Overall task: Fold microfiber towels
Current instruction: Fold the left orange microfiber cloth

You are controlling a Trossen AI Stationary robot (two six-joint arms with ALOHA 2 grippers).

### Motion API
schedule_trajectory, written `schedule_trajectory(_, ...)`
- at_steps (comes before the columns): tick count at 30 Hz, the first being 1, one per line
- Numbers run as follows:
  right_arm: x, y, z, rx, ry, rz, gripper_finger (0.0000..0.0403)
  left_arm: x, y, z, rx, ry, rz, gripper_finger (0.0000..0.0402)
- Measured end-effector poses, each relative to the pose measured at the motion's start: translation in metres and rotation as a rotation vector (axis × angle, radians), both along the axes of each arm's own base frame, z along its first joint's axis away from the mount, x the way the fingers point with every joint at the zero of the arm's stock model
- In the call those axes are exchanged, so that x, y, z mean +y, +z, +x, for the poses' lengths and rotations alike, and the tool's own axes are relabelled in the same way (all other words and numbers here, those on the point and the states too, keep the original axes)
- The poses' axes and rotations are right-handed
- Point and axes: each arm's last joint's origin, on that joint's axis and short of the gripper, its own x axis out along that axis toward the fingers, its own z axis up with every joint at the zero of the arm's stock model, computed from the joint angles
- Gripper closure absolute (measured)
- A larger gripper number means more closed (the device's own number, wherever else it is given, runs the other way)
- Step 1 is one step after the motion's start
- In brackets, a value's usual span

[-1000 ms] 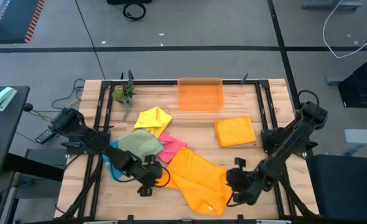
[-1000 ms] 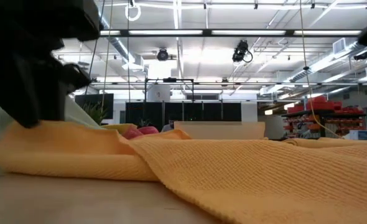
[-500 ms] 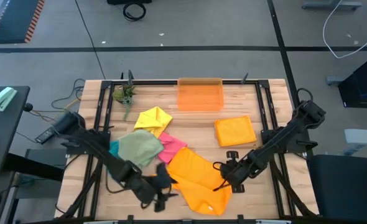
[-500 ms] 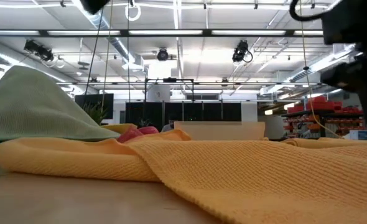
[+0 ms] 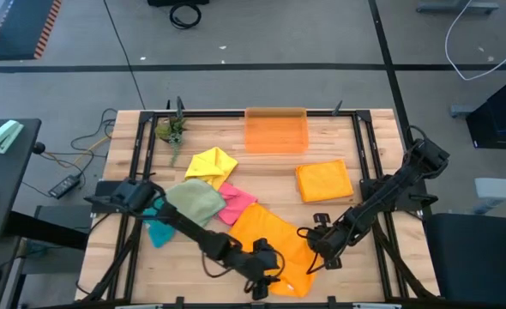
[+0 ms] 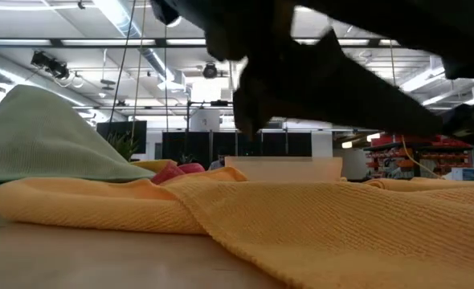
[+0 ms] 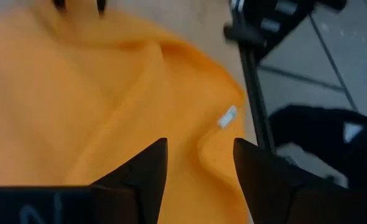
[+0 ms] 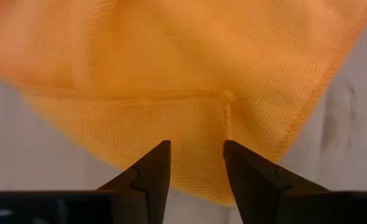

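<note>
Since half a second ago the left arm has swung far along the front of the tabletop (image 5: pixel 124 257), so the left gripper (image 5: pixel 268 276) now hangs over the front part of the orange towel (image 5: pixel 270 245), where before it sat at that towel's left edge. Its fingers (image 7: pixel 147 167) stand apart with nothing between them, and the cloth lies right under them, its small white tag (image 7: pixel 227 116) just ahead near the hem. The right gripper (image 5: pixel 317 245) has come down toward the cloth and sits at the orange towel's right edge, fingers (image 8: pixel 149 168) also parted and empty, poised above a folded corner of the cloth with bare wood beside it.

Behind the orange towel, the sage green towel (image 5: pixel 193 200) lies bunched on a teal towel (image 5: pixel 159 230), touching the pink towel (image 5: pixel 236 204), with the yellow towel (image 5: pixel 212 163) just behind them. A folded orange-yellow towel (image 5: pixel 324 181) rests apart on the right, and a translucent orange bin (image 5: pixel 275 130) stands at the back edge.
</note>
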Motion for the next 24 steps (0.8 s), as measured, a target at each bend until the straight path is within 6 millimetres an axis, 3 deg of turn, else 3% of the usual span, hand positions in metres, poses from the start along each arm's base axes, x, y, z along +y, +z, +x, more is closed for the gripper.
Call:
schedule_trajectory(6,0.000,0.000,0.001,-0.023,-0.007,-0.003,0.0257,-0.008,0.001,0.015,-0.006,-0.101,-0.022,0.0197)
schedule_trajectory(15,0.002,0.001,0.003,-0.053,-0.002,-0.005,0.0258,-0.010,-0.024,0.019,0.049,-0.089,-0.019,0.0199)
schedule_trajectory(24,0.004,0.002,0.002,-0.057,0.008,-0.001,0.0258,-0.004,-0.025,0.022,0.055,-0.078,-0.014,0.0197)
